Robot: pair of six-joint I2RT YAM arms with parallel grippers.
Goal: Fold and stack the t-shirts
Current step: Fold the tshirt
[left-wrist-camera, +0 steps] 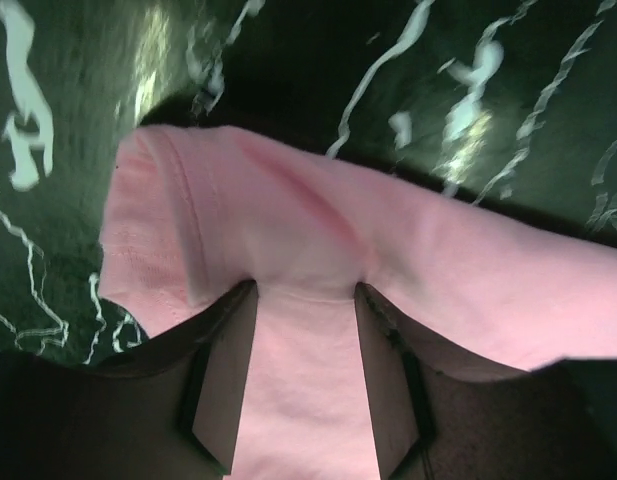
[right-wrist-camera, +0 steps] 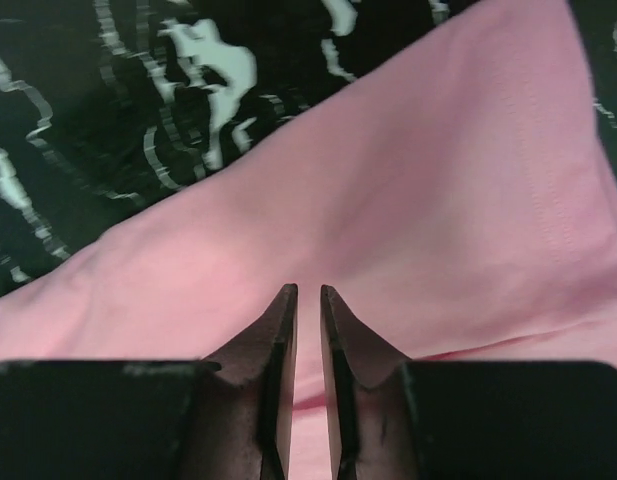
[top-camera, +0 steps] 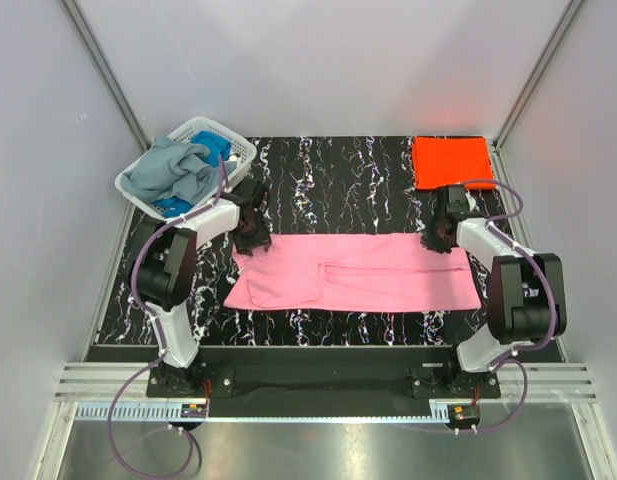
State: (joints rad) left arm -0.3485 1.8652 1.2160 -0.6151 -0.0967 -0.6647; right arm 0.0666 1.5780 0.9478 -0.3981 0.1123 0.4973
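Left pincer (left-wrist-camera: pixel 306 290) gaped astride the soft pink cloth t-shirt (top-camera: pixel 358 272); right pincer (right-wrist-camera: pixel 308 290) sat nearly together, grip unclear: one-sided lifting might skew it.

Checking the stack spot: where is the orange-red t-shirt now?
The orange-red t-shirt lies folded at the table's far right corner in the top view, just beyond the right gripper, clear of the pink t-shirt.

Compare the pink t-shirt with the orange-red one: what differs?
The pink t-shirt is a long central band; the orange-red t-shirt is a folded square at the far right corner. The left pincer and right pincer are at the pink one's far edge; no pincer is at the orange-red one. Both lie flat.
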